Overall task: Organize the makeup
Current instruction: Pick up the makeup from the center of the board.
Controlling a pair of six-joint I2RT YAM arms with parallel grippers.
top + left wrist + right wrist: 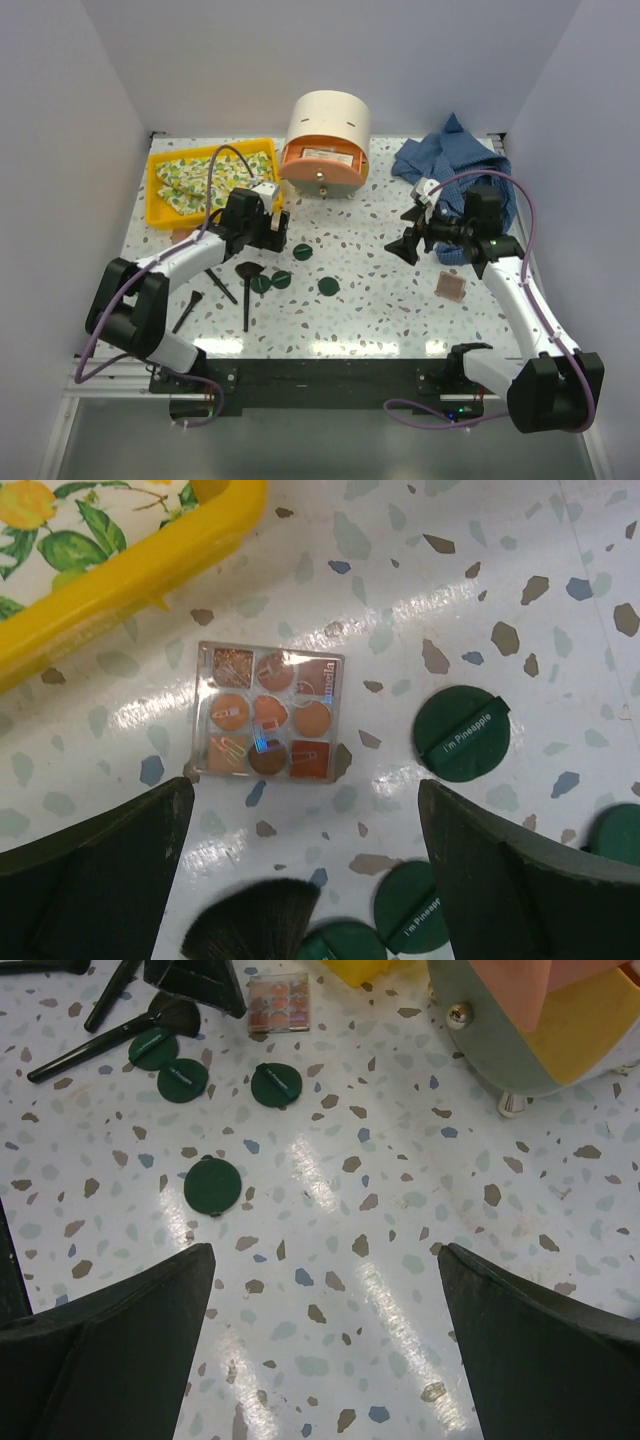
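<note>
Left tool (305,820): jaws apart, hovering near palette (268,713)
Right tool (325,1270): jaws apart, over desk (400,1210)
Fan brush (250,920): at palette's 6 o'clock
Green disc (462,733): at palette's 3 o'clock

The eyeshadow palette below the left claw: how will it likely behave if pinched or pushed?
The palette looks rigid and thin, lying flat, so it probably slides rather than tips. Its low edges and glossy lid may make gripping slippery.
</note>
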